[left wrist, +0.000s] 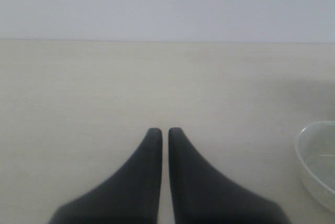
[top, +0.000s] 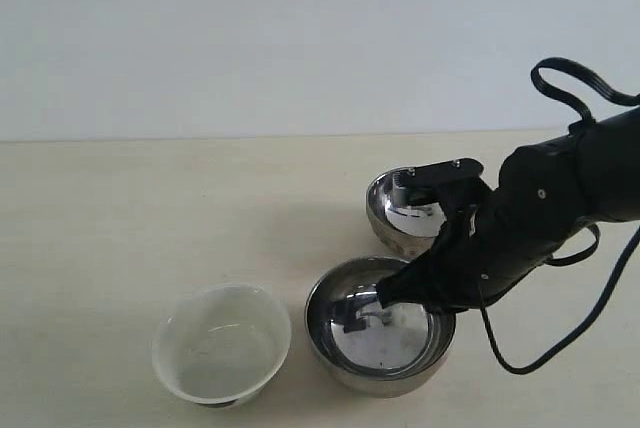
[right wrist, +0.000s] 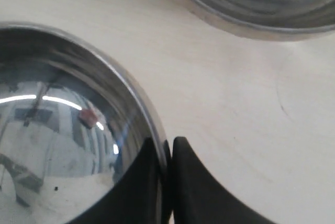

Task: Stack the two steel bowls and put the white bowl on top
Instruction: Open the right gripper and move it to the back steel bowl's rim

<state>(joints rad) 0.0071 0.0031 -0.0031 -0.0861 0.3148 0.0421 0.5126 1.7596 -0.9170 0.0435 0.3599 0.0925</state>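
Note:
Two steel bowls stand on the table. The nearer steel bowl (top: 378, 340) (right wrist: 63, 130) has my right gripper (top: 392, 298) (right wrist: 166, 143) shut on its rim, one finger inside and one outside. The farther steel bowl (top: 400, 216) (right wrist: 251, 4) sits just behind, partly hidden by the black arm. The white bowl (top: 221, 344) (left wrist: 318, 161) stands upright to the left of the near steel bowl. My left gripper (left wrist: 164, 131) hovers shut over bare table with nothing between its fingers; it is out of the exterior view.
A light wooden table (top: 150, 218) runs back to a pale wall. The right arm's black cable (top: 560, 338) loops over the table at the right.

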